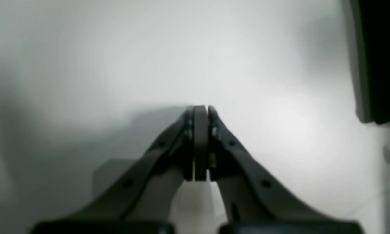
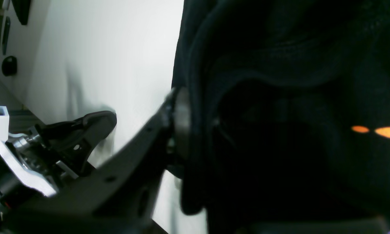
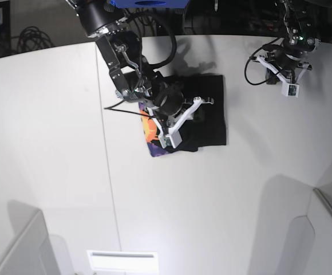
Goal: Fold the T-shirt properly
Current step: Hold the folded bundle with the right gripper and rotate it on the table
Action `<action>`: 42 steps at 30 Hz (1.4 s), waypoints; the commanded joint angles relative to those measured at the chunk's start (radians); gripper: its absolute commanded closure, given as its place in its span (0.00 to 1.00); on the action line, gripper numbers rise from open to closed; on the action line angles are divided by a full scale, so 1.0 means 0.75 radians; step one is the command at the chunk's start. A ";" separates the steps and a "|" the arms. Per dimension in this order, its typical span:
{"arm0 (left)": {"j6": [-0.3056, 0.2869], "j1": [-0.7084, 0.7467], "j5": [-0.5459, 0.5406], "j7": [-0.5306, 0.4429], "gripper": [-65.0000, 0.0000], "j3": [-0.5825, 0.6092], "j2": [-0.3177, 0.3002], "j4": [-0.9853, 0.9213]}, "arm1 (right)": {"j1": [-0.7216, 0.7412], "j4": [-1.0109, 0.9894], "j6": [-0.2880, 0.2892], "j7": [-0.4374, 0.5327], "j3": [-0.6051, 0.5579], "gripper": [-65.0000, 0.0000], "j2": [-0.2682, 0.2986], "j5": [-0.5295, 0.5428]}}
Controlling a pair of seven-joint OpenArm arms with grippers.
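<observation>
Sitting folded near the table's [image 3: 51,143] far middle is the T-shirt [image 3: 212,114], orange print peeking out. Right gripper [image 3: 190,117] is down in the black cloth, can't tell if it's gripping. Left gripper [image 1: 201,110] is pinched closed, holding nothing.

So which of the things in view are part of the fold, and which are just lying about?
In the job:
- T-shirt, black, folded small, print showing at one edge
- right gripper, on the shirt
- left gripper, jaws shut, off to the side, away from the shirt

Lying about:
- white table
- cables beyond the table edge
</observation>
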 commanded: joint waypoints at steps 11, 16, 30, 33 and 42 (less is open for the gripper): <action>0.002 0.006 -0.008 -0.016 1.00 -0.007 -0.011 0.019 | 0.024 0.024 0.011 0.020 -0.007 0.53 -0.015 0.014; 0.002 0.006 -0.008 -0.016 1.00 -0.007 -0.011 0.019 | 0.026 0.024 0.011 0.018 -0.009 0.53 -0.017 0.014; 0.002 0.008 -0.008 -0.016 1.00 -0.009 -0.011 0.019 | 0.104 -0.009 0.011 -0.023 -0.037 0.52 -0.054 0.020; 0.002 0.008 -0.008 -0.016 1.00 -0.009 -0.011 0.019 | 0.141 -0.058 0.011 -0.017 -0.148 0.53 -0.054 0.022; 0.002 0.008 -0.008 -0.016 1.00 -0.009 -0.011 0.019 | 0.249 -0.129 0.011 -0.019 -0.332 0.53 -0.066 0.022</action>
